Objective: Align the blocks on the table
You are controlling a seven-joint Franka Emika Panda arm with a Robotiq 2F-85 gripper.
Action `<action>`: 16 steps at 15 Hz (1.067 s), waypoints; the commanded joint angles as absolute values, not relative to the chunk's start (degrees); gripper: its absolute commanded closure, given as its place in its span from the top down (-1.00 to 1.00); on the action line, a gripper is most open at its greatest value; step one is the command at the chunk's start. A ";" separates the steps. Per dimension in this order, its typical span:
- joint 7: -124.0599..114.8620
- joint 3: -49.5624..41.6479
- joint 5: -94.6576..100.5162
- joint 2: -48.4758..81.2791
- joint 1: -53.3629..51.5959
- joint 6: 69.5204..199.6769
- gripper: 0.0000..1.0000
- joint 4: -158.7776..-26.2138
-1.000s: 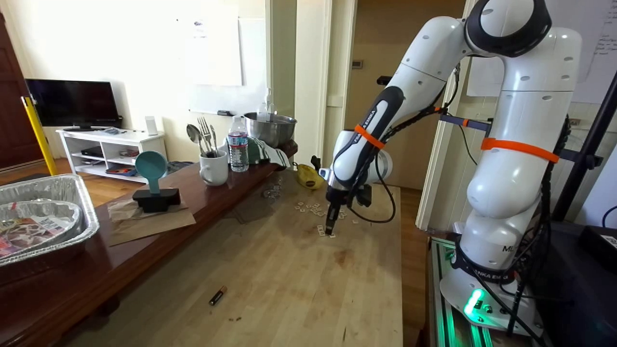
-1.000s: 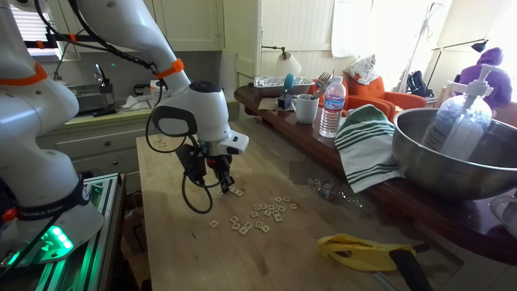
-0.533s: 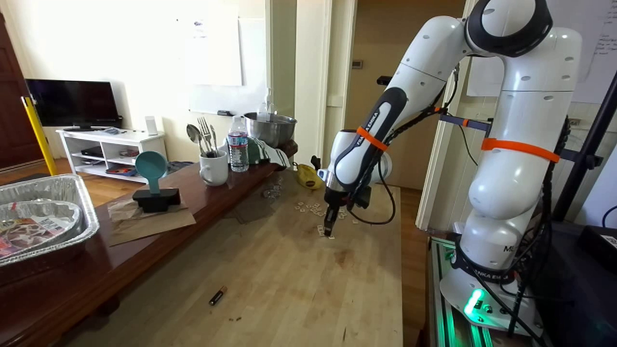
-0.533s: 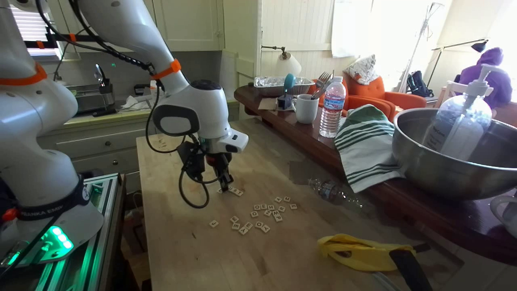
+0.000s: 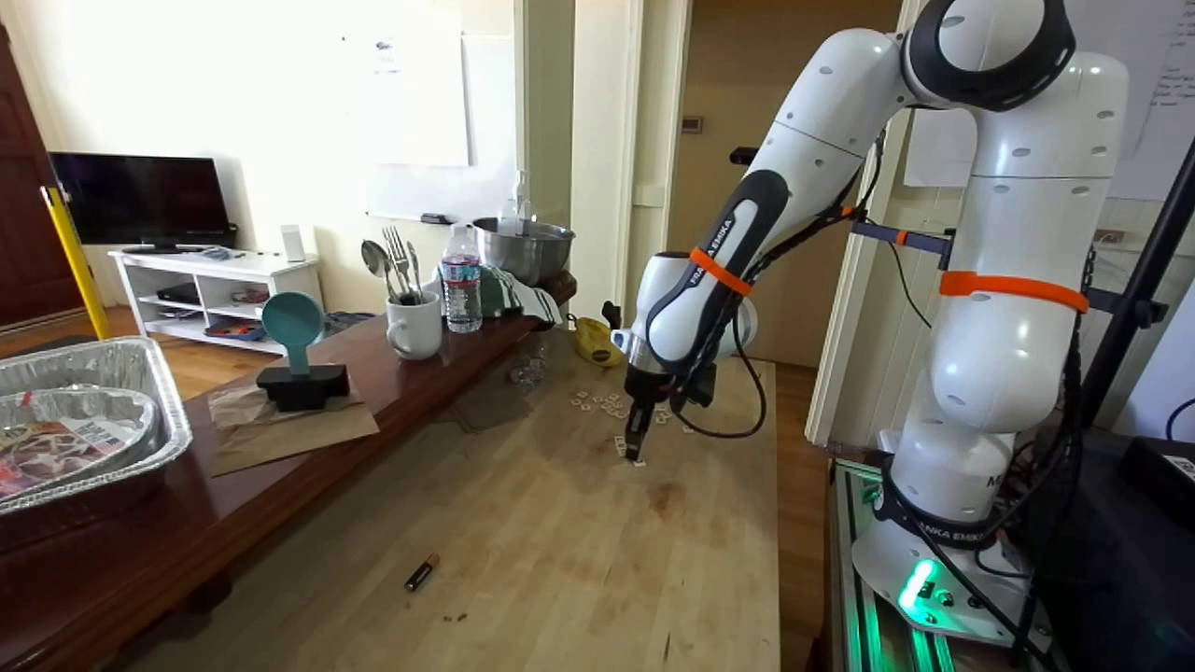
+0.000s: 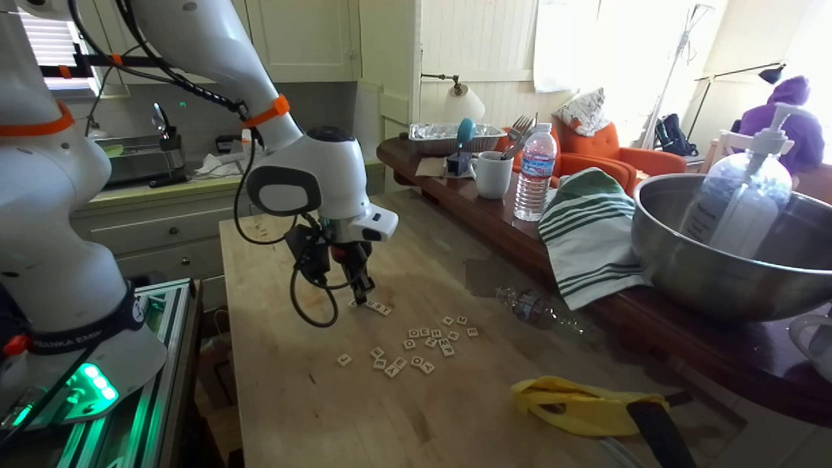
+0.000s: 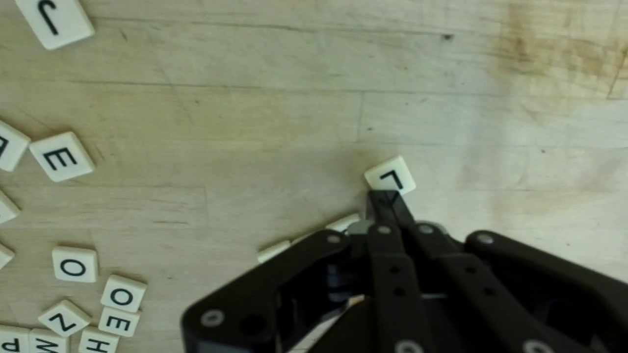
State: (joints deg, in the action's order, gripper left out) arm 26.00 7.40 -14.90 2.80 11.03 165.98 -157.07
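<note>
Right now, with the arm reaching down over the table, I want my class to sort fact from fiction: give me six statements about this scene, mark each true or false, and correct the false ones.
1. The gripper is shut. True.
2. The letter tiles and a battery lie on the table. True.
3. All the letter tiles form one straight row. False: many are scattered at differing angles.
4. The gripper is holding the battery. False: the battery lies well apart from it.
5. Some cutlery stands in the white mug. True.
6. The pump dispenser lies on the table. False: it sits in the metal bowl.
</note>
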 commanded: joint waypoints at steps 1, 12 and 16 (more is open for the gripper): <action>25.73 4.88 -15.11 2.89 7.73 164.33 -1.00 -157.52; 27.87 4.35 -17.46 1.03 6.98 166.20 -1.00 -157.79; 29.08 4.49 -20.11 0.00 6.95 166.04 -1.00 -157.83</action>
State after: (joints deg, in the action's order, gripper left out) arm 27.63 4.44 -18.27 1.71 7.12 166.09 -157.06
